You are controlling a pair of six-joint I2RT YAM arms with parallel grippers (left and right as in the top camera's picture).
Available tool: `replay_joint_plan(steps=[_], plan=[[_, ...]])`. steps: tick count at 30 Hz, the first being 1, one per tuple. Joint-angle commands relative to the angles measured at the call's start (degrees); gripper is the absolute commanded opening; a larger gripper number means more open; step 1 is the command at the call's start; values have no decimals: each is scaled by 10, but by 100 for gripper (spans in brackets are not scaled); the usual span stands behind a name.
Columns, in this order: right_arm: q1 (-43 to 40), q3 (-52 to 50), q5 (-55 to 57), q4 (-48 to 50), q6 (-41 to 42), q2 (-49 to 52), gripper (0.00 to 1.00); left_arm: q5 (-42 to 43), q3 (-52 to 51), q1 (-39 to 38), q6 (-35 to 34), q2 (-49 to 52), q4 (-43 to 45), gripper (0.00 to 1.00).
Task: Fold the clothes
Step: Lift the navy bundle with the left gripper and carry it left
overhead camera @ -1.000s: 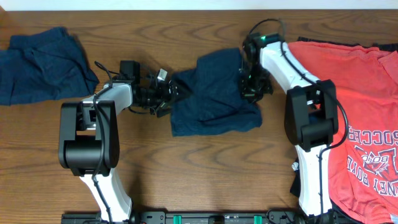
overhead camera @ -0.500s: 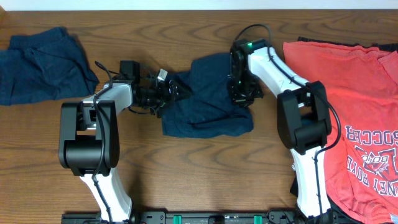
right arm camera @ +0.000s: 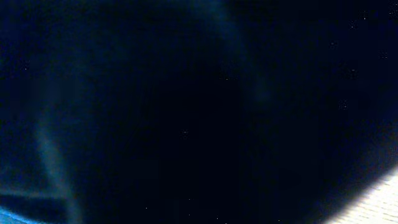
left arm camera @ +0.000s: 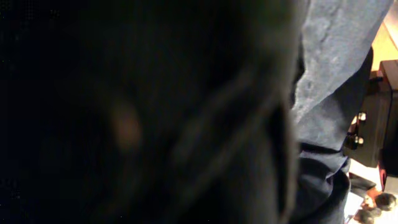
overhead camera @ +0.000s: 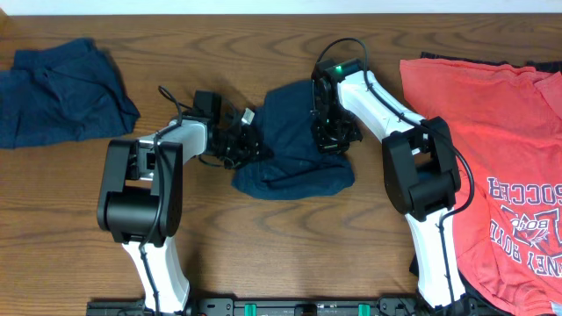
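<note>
Item one, far left of the table (overhead camera: 290, 254): a navy T-shirt (overhead camera: 61, 92), crumpled into a loose heap near the back edge, well apart from both my arms. Item two: my left gripper (overhead camera: 248, 145), reaching rightward, jaws clenched on the left edge of the middle navy T-shirt (overhead camera: 294, 140); my left wrist camera is almost wholly covered by dark blurred cloth, with a lighter blue fold at its right side. Item three: that middle navy T-shirt itself, bunched in the centre of the table between my two grippers, its lower hem curving outward toward the front. Item four: my right gripper (overhead camera: 332, 136), pointing down onto the right part of the same shirt, jaws closed tight in its cloth; my right wrist camera shows mostly very dark blue fabric, with a bright pale patch at the lower right corner. Item five, far right: a coral-red T-shirt (overhead camera: 492, 175) spread flat, white-and-dark lettering near its lower right, a dark edge showing beneath it.
</note>
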Motion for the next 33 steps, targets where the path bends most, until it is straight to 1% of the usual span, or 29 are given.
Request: replay_joint_plan(steps=[1, 3, 6, 9, 12, 14, 15, 16, 18, 19, 20, 21, 23, 27, 31, 33], plan=[[21, -11, -30, 9, -13, 35, 1, -61, -13, -10, -2, 19, -5, 6], [18, -2, -28, 8, -24, 35, 1, -61, -13, -10, -2, 19, 4, 6], [10, 38, -8, 5, -23, 34, 1, -61, -5, -10, -2, 19, 12, 6], [-2, 126, 24, -30, -23, 34, 1, -70, 6, -10, -2, 11, 12, 6], [-15, 236, 46, -79, -21, 34, 1, -104, 9, -10, -2, -14, 11, 6], [-25, 318, 47, -112, -18, 34, 10, -135, 12, -10, -3, -38, 6, 6], [-30, 356, 47, -126, -15, 34, 18, -150, 12, -10, -3, -51, 3, 6], [-36, 400, 47, -143, -14, 34, 31, -164, 12, -10, -3, -65, 0, 6], [-46, 471, 47, -174, -14, 34, 45, -195, 12, -10, -3, -98, -10, 6], [-50, 504, 45, -190, -14, 34, 43, -209, 12, -10, -3, -114, -15, 6], [-53, 527, 43, -204, -12, 34, 32, -224, 12, -10, -3, -133, -21, 6], [-57, 552, 40, -222, -12, 34, 17, -241, 12, -10, -3, -156, -28, 6], [-60, 572, 31, -237, -12, 34, 4, -269, 12, -10, -3, -191, -38, 6], [-58, 567, 4, -237, -12, 32, 1, -343, 12, -10, -3, -261, -52, 6], [-46, 554, -5, -237, -12, 32, 2, -419, 12, -4, -3, -320, -59, 6], [-37, 545, -12, -237, -12, 32, 2, -438, 12, 4, -3, -340, -58, 6]])
